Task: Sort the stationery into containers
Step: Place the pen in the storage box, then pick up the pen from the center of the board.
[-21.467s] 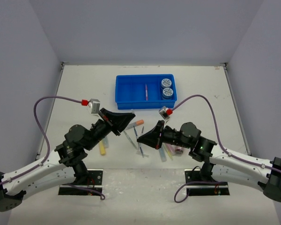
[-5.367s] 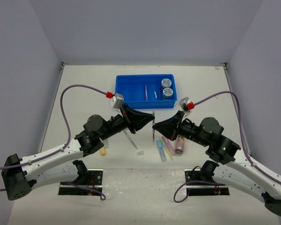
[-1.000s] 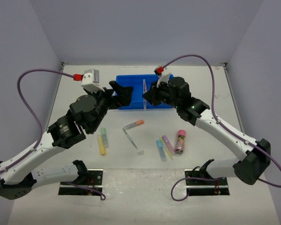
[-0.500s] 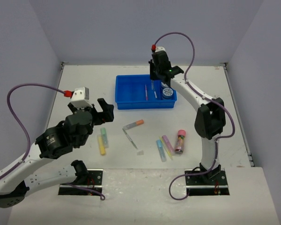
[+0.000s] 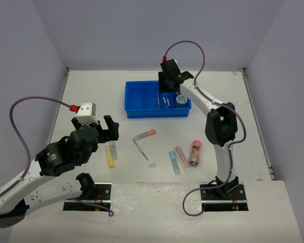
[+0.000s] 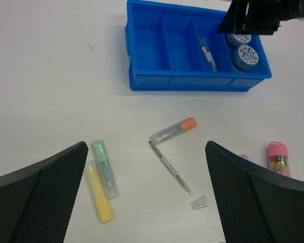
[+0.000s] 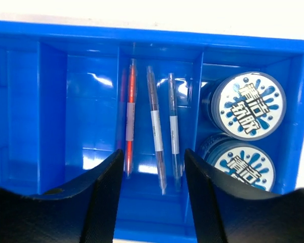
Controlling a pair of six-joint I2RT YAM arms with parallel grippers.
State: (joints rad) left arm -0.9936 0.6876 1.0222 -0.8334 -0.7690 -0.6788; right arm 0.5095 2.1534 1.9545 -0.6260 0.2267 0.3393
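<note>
Tray sits upper centre. Right fingers are wide and empty above its pens. Dropping items from that height could bounce them over a divider.

Left fingers are wide and empty, lower left.

Yellow marker and green marker are touching, so there's a double-grab risk.

Thin green pen lies flat on the counter, so a slip is likely.

White table; pale lavender-grey walls on three sides; even, soft light.

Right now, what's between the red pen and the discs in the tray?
A dark pen, a clear pen and a divider, seen in the right wrist view.
</note>
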